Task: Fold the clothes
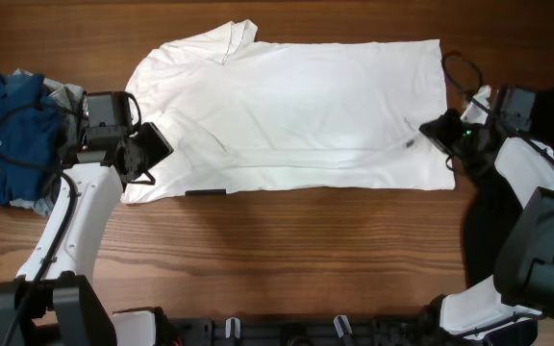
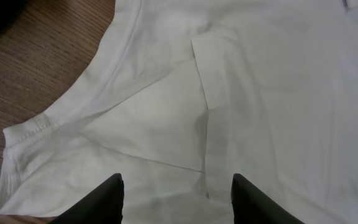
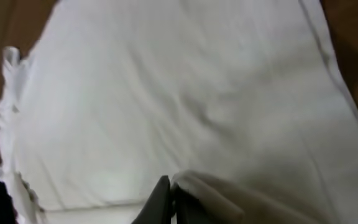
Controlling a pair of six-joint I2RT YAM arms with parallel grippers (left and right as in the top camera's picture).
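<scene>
- Nearest the robot, the left gripper (image 2: pixel 178 186) is held half-wide just above the near sleeve (image 1: pixel 152 183). Nothing is gripped, and the cloth beneath it is seen to lie in overlapping layers.
- At about the same depth on the other side, the right gripper (image 3: pixel 169 186) is closed on a small fold of the T-shirt (image 1: pixel 296 106), close to the middle of the hem (image 1: pixel 442 106).
- The step in hand is judged to be the taking of matching grips at both ends. It would be done well if the left gripper were lowered onto the sleeve edge and all layers were pinched before anything is lifted. Both ends could then be raised together and the cloth kept taut.
- The T-shirt is laid flat in the middle of the wooden surface (image 1: pixel 287 250), with its long axis running from side to side. The shoulders are pointed to the robot's left, the hem to its right.
- Farther off, the far sleeve (image 1: pixel 234 40) is turned up at the back edge, and blue garments (image 1: pixel 8 125) are piled beside the left arm.
</scene>
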